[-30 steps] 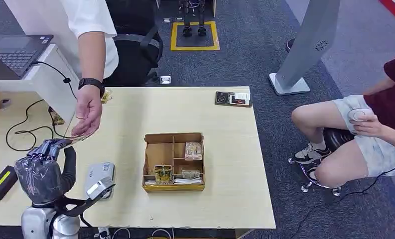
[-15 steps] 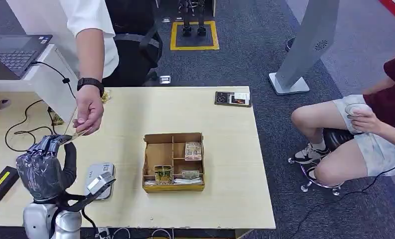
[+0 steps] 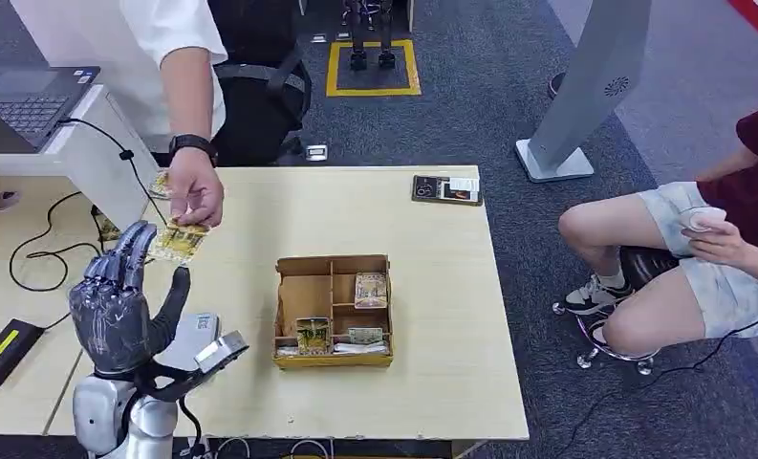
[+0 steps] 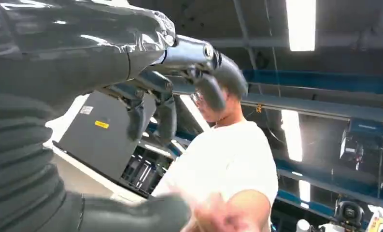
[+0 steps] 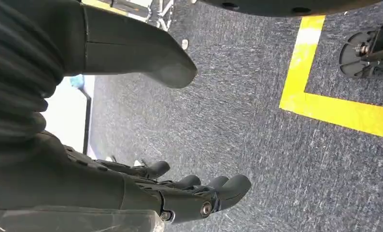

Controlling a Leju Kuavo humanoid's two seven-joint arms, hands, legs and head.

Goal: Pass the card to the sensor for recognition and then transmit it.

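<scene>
The left hand (image 3: pixel 121 306) is raised with fingers spread wide, holding nothing, left of the wooden box (image 3: pixel 334 310); a person's hand (image 3: pixel 196 196) holds the card (image 3: pixel 178 241) just above it. The right hand (image 5: pixel 179 191) hangs empty, fingers loosely apart.

Bright even light, blurred wrist foreground

A person's hand (image 3: pixel 195 188) holds the yellowish card (image 3: pixel 178 242) above the table (image 3: pixel 451 316).
</scene>
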